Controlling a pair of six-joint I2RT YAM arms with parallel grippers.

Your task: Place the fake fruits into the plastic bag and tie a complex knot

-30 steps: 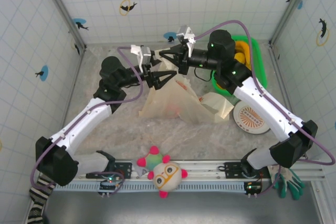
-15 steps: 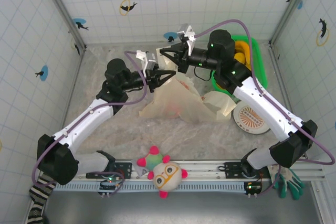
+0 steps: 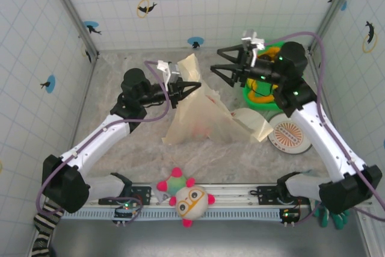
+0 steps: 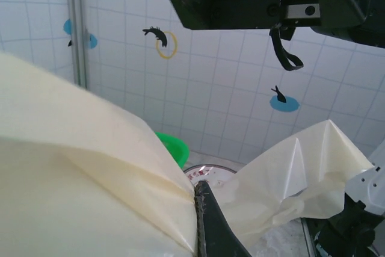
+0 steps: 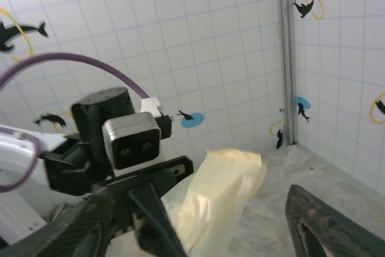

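The cream plastic bag (image 3: 201, 115) stands bunched at mid-table, its top strip pulled up to a point (image 3: 189, 64). My left gripper (image 3: 184, 91) is shut on that strip; in the left wrist view the film (image 4: 90, 197) folds around the closed tip of the left gripper (image 4: 201, 189). My right gripper (image 3: 220, 68) hangs open to the right of the strip, apart from it, and faces the strip (image 5: 225, 185) in the right wrist view, where the right gripper (image 5: 192, 236) has nothing between its fingers. Yellow and orange fake fruits (image 3: 260, 86) lie in a basket. Reddish shapes (image 3: 198, 126) show through the bag. The knot is out of view.
A green basket (image 3: 294, 67) stands at the back right under my right arm. A white round plate (image 3: 290, 135) lies in front of it. A plush toy with glasses (image 3: 190, 199) sits at the near rail. Green gloves (image 3: 331, 213) hang at the near right corner.
My right gripper let go of the bag's strip, opened and pulled back to the right. My left gripper shut on the strip, which now stands up free.
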